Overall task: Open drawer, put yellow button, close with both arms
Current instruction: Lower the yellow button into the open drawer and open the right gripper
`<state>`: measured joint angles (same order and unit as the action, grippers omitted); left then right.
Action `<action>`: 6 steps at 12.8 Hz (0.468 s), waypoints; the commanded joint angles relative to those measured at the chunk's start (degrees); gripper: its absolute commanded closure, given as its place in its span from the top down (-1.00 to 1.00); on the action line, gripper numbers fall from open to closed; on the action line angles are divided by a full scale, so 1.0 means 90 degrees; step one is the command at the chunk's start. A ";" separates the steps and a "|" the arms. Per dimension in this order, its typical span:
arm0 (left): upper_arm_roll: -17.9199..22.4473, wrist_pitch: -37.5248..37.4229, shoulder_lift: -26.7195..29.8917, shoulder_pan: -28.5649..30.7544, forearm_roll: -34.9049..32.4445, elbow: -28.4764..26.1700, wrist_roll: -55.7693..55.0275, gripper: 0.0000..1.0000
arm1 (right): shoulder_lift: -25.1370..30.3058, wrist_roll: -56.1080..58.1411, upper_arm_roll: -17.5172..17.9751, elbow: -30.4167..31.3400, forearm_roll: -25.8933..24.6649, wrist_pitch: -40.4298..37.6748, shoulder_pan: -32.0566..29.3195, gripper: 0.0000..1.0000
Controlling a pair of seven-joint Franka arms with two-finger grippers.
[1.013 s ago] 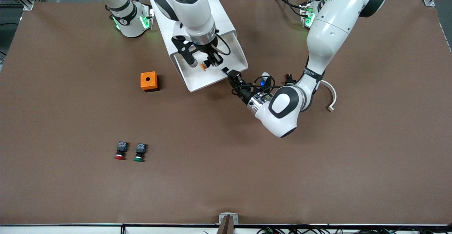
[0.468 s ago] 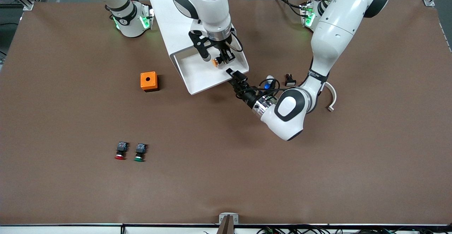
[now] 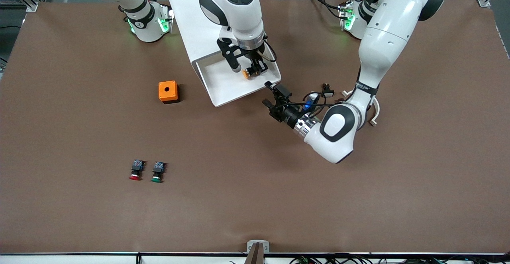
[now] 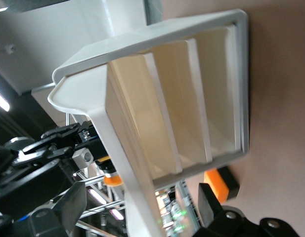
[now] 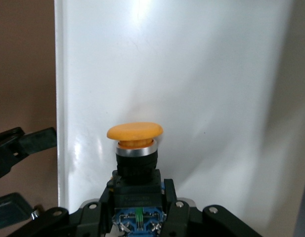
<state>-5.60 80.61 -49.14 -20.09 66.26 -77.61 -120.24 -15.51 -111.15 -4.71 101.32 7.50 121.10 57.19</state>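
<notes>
On the brown tabletop (image 3: 79, 116), nearest the front camera toward the right arm's end, lie a small red-capped push-button (image 3: 136, 170) and, just beside it, a small green-capped push-button (image 3: 157, 172). Farther from that camera sits a small orange plastic box with a round hole in its top (image 3: 167, 91). Beside it stands the big white rounded cabinet (image 3: 191, 20), its uppermost cream-fronted drawer (image 3: 223, 84) pulled out so the white tray inside is exposed.

The right claw (image 3: 253, 69) hangs over the open drawer, its black fingers pinching the black body of the small yellow button with its yellow-orange mushroom cap (image 3: 247, 73). The right wrist view shows that button (image 5: 135, 132) gripped with its cap pointing out over the white tray floor (image 5: 216, 74), not resting on it.

The left claw (image 3: 274, 95) is high by the drawer's front corner toward the left arm's end, its two black fingers spread wide and holding nothing. The left wrist view looks at the cabinet's cream drawer fronts (image 4: 177, 108) between those spread fingers (image 4: 211, 205).

A small black part (image 3: 327, 91) lies on the tabletop near the left arm.
</notes>
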 commanded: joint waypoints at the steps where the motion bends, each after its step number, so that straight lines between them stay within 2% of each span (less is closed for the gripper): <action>1: 0.0075 -0.0040 -0.0018 -0.0004 -0.0329 0.0448 0.0720 0.99 | 0.0014 -0.0169 -0.0024 -0.0115 -0.0140 -0.0027 0.0013 1.00; 4: 0.0221 -0.0040 0.0089 -0.0004 -0.0837 0.0479 0.1628 0.99 | 0.0014 -0.0004 -0.0043 -0.0349 -0.0130 -0.0096 -0.0142 1.00; 6: 0.0232 -0.0030 0.0099 0.0006 -0.1091 0.0488 0.2088 0.99 | 0.0053 0.1113 -0.0053 -0.0476 -0.0120 -0.0435 -0.0445 1.00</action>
<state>-4.25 80.60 -49.05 -19.68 58.81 -73.37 -105.08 -15.46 -107.81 -5.43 98.62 7.27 120.33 55.85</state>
